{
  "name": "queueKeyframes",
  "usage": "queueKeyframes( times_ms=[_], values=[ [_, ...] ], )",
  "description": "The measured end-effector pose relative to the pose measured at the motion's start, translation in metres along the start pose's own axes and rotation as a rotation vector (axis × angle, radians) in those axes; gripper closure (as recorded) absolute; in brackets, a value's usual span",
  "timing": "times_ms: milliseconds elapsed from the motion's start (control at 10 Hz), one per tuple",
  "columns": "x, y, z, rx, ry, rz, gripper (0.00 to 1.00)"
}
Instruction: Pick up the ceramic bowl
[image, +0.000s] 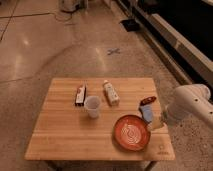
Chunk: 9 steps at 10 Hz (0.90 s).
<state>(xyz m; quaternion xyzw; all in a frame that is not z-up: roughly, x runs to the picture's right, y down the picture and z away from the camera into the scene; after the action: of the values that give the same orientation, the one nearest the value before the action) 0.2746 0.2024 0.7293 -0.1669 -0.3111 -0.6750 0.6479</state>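
Observation:
The ceramic bowl is wide, round and orange-red with a pale swirl inside. It sits on the wooden table near the front right corner. My gripper is at the end of the white arm that comes in from the right. It hangs just right of the bowl's rim, at the table's right edge.
A translucent white cup stands mid-table. A dark snack packet and a small pale bottle lie behind it. A red and blue item lies near the right edge, behind the bowl. Polished floor surrounds the table.

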Motion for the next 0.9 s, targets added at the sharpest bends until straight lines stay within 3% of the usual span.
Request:
queueKeyframes(
  times_ms=[300, 900],
  values=[
    [-0.001, 0.001, 0.024, -0.003, -0.001, -0.001, 0.2],
    [0.0, 0.001, 0.064, -0.047, -0.027, -0.007, 0.2]
  ],
)
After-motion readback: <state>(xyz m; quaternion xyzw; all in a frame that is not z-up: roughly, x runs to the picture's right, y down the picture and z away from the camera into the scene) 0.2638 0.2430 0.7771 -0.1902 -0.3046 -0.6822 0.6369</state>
